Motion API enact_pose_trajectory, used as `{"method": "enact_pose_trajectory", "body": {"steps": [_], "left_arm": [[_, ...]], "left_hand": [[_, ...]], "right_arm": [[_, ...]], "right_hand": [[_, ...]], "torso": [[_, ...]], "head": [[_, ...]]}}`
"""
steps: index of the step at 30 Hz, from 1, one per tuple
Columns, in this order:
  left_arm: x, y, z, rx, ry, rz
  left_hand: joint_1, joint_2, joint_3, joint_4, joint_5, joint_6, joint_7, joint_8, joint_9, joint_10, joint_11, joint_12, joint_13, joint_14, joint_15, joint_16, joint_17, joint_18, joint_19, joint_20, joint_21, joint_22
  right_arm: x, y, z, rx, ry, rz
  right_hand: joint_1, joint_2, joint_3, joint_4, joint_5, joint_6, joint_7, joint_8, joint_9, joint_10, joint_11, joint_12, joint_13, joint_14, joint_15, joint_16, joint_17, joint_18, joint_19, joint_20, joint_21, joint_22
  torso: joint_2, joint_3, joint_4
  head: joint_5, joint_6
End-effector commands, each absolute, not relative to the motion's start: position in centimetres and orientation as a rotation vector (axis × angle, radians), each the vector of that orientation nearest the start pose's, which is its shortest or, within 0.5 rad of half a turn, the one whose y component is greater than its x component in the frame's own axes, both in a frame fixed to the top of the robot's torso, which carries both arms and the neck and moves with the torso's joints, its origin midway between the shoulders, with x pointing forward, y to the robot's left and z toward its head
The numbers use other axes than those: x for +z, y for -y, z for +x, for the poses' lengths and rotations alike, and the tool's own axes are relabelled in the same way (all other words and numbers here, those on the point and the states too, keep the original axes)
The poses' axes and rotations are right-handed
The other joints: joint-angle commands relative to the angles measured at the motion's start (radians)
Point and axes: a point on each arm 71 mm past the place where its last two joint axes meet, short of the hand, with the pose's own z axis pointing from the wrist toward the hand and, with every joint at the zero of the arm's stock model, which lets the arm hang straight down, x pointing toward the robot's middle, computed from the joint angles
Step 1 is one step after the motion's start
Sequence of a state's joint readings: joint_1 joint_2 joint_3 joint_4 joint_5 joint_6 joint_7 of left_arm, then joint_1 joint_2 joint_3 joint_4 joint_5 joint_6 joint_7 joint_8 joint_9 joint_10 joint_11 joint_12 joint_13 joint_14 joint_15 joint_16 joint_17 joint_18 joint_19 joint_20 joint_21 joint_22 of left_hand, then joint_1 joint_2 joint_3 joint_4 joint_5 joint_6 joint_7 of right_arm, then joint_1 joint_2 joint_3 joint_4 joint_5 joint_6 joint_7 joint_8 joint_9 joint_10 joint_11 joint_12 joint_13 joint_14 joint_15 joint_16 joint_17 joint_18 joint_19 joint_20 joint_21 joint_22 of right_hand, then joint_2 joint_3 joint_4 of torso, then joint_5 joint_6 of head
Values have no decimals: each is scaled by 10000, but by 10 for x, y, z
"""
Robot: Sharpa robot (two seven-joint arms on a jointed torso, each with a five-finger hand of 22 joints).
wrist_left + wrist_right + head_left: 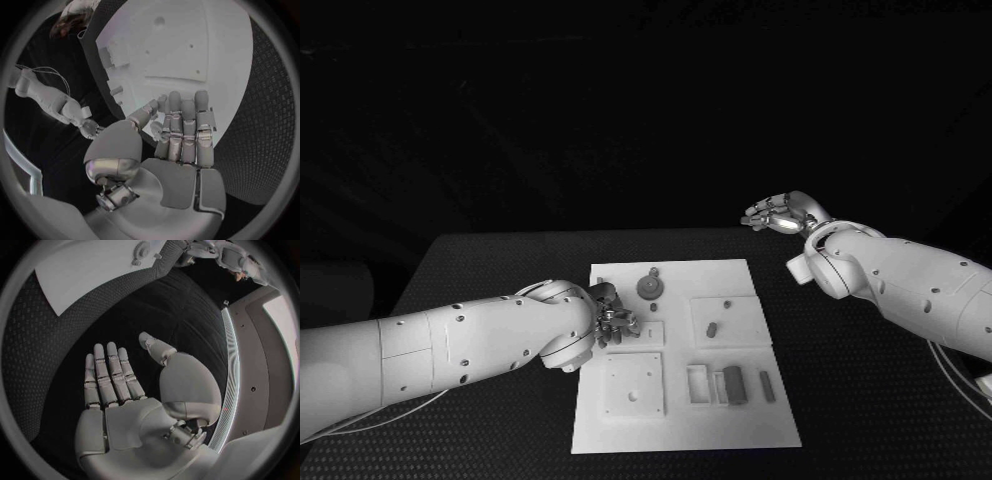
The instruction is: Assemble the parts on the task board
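The white task board [740, 275] lies in the middle of the table. On it are a round toothed part [651, 288], a small peg [713, 327], a dark block [734, 384] and a slim piece [766, 384]. My left hand [610, 320] hovers over the board's left edge. In the left wrist view, the left hand [178, 130] has straight fingers held together and its thumb against them. A small pale bit shows between thumb and fingers, and I cannot tell what it is. My right hand [780, 213] is raised beyond the board's far right corner. It [119, 385] is flat, with nothing in it.
Raised square plates [633, 384] and a slotted holder [698, 383] sit on the near half of the board. Black textured table [877, 400] surrounds the board on all sides. My left forearm [430, 350] lies across the table's near left.
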State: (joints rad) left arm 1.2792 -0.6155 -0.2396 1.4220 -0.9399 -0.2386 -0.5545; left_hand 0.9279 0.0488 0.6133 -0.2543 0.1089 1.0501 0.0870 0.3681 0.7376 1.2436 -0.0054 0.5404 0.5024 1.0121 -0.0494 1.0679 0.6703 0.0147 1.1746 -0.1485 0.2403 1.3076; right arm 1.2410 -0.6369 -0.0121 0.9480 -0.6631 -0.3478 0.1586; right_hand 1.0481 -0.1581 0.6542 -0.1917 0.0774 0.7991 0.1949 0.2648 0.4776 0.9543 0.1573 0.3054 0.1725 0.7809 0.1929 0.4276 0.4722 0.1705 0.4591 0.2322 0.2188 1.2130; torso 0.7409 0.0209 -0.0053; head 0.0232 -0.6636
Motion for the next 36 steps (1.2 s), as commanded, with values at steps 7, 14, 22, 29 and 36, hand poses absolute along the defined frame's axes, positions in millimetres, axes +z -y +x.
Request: {"method": "enact_pose_trajectory", "body": {"steps": [7, 14, 22, 29, 36], "left_arm": [[-252, -142, 483, -4050, -22110, -2684], [-252, -140, 482, -3951, -22175, -2365], [-251, -137, 483, -4051, -22014, -2431], [-252, -138, 486, -3958, -21984, -2470], [-255, -135, 486, -3955, -22097, -2393]], "left_hand": [[32, 5, 415, -366, 17, 234, -196, 55, 6, 190, -120, -26, 14, 13, -46, 23, 13, 192, 31, -28, 29, 237], [-71, 18, 385, -350, 28, 338, -234, 109, -44, 272, -157, 20, 63, 79, -77, 79, 54, 193, 100, -58, 109, 242], [-183, 68, 364, -344, -66, 402, -262, 172, -98, 320, -191, 65, 121, 130, -118, 129, 92, 192, 150, -96, 204, 246], [-388, 182, 327, -304, -560, 398, -264, 237, -162, 311, -200, 82, 175, 152, -149, 134, 105, 176, 157, -129, 284, 235], [-657, 157, 191, -177, -607, 415, -269, 305, -155, 330, -205, 113, 221, 166, -150, 161, 128, 172, 181, -135, 333, 231]], "right_arm": [[-180, 280, 585, 8595, -15079, 6323], [-180, 279, 585, 8619, -15114, 6314], [-182, 279, 585, 8633, -15166, 6325], [-182, 278, 584, 8679, -15198, 6306], [-182, 277, 584, 8722, -15233, 6293]], "right_hand": [[84, -2, -60, 4, 16, -63, -17, 48, -25, -8, 91, -43, -24, -74, -14, -54, 24, -173, -50, -8, -62, 26], [89, 0, -62, 2, 17, -64, -19, 52, -32, -11, 93, -50, -34, -81, -11, -65, 32, -176, -51, -8, -71, 37], [94, 4, -68, -2, 17, -68, -22, 58, -47, -22, 98, -65, -54, -113, -1, -97, 45, -182, -54, -10, -90, 59], [96, 6, -75, -4, 17, -68, -24, 65, -60, -24, 99, -73, -69, -143, 7, -126, 56, -189, -62, -9, -108, 78], [86, 3, -88, 4, 15, -69, -24, 72, -73, -30, 104, -83, -85, -176, 20, -156, 67, -199, -75, -7, -129, 97]], "torso": [[5, 2, -8], [-2, 3, -2], [1, 3, -5], [1, 4, -10], [5, 2, -15]], "head": [[9, -21], [5, -37], [16, -26], [8, -34], [-12, -48]]}}
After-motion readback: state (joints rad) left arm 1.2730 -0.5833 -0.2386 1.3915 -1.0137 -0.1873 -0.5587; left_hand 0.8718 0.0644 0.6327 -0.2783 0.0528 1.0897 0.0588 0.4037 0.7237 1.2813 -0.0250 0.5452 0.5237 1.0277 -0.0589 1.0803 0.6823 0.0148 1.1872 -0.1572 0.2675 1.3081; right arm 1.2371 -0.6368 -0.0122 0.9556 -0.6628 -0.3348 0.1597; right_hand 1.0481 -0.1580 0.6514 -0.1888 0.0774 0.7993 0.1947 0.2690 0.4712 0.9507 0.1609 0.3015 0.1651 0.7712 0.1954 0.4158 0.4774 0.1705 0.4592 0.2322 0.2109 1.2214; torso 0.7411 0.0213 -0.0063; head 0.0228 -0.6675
